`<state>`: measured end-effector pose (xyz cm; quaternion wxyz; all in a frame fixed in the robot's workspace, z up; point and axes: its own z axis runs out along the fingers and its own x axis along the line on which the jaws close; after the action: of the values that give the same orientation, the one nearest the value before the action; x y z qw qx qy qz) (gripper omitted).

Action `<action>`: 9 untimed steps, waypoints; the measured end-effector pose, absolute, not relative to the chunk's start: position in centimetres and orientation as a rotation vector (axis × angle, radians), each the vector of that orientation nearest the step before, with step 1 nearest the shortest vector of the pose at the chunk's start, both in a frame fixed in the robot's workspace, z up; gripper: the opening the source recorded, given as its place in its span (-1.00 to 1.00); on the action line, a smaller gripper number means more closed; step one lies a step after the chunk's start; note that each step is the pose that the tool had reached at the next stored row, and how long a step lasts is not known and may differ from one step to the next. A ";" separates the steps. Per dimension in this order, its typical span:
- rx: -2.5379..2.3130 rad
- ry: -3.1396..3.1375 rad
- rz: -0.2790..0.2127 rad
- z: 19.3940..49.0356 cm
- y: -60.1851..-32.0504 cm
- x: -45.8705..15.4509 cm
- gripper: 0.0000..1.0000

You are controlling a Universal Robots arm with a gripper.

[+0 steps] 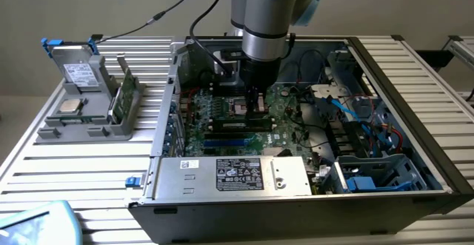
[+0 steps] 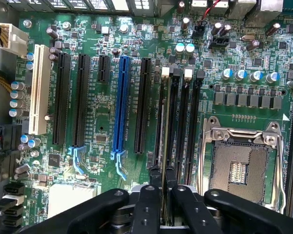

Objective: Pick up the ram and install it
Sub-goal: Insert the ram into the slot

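The ram [image 2: 161, 122] is a thin green stick seen edge-on, standing in the memory slot nearest the black expansion slots. My gripper [image 2: 162, 171] is shut on its upper edge, one black finger [image 2: 154, 178] on each side of it. In the exterior view the gripper [image 1: 257, 107] reaches straight down into the open computer case [image 1: 414, 195], at the middle of the green motherboard [image 1: 222, 111]. The ram itself shows there as a long dark strip below the fingers.
Empty black memory slots [image 2: 185, 126] and the open processor socket [image 2: 239, 165] lie beside the ram. A power supply [image 1: 237, 175] and blue cables [image 1: 356, 117] crowd the case. A grey stand [image 1: 81, 125] outside the case holds a drive [image 1: 77, 73], a silver chip [image 1: 70, 106] and a green board [image 1: 127, 92].
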<state>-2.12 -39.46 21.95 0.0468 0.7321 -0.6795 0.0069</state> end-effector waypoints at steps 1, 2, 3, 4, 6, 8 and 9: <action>2.234 -2.073 0.021 22.0 -39.5 -2.1 -0.58; 2.234 -2.073 0.022 22.0 -39.5 -2.1 -0.58; 2.234 -2.073 0.022 22.0 -39.5 -2.1 -0.46; 2.234 -2.073 0.022 22.0 -39.5 -2.1 -0.34; 2.234 -2.073 0.022 22.0 -39.5 -2.1 -0.22; 2.234 -2.073 0.022 22.0 -39.5 -2.1 -0.22; 2.234 -2.073 0.022 22.0 -39.5 -2.1 -0.22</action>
<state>-2.12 -39.47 21.97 0.0470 0.7321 -0.6795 0.0071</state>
